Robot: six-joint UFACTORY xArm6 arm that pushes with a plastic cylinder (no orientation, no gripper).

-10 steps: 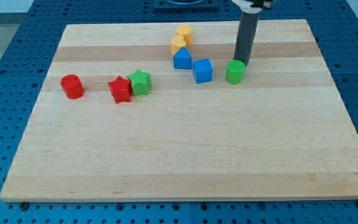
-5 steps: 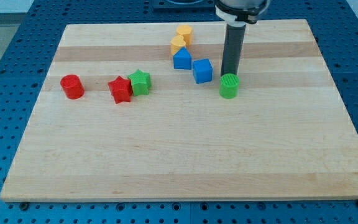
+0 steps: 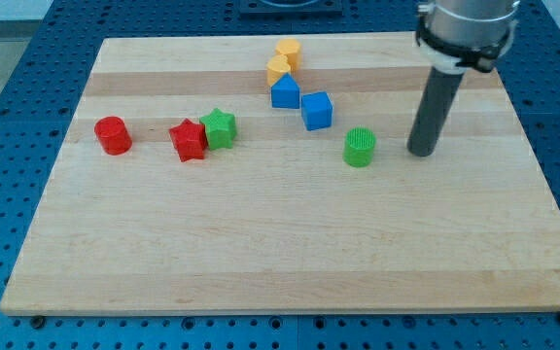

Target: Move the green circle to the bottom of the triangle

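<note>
one gripperless rod's tip (image 3: 420,153) rests near the green circle (image 3: 360,147), on the view's right.

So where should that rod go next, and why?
Probably slide my tip toward the view's left into the green circle, nudging it leftward. My tip stands apart on the circle's right, and the blue triangle lies up-left of the circle, so the spot below it is to the left.
</note>
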